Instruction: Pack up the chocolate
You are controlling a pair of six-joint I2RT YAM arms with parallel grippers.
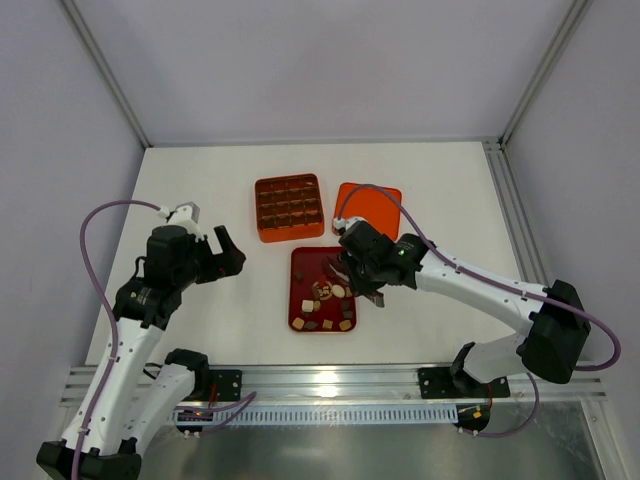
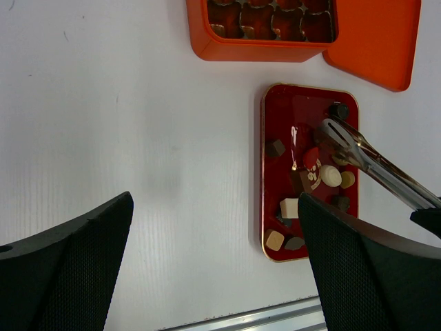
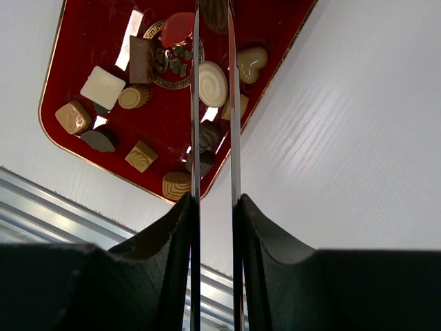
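Several small chocolate pieces [image 3: 103, 87], dark brown, tan and cream, lie in the dark red flat tray [image 3: 89, 41]. My right gripper [image 3: 215, 203] is shut on metal tongs [image 3: 196, 138], which reach over the tray [image 1: 305, 262]. A dark brown piece [image 3: 215, 12] sits between the tong tips at the tray's far end. My left gripper [image 2: 215, 203] hangs open over bare table left of the tray [image 2: 275, 117], holding nothing.
An orange box with grid compartments [image 1: 288, 206] stands behind the tray, its orange lid [image 1: 367, 205] flat beside it on the right. The metal rail [image 1: 330, 380] runs along the table's near edge.
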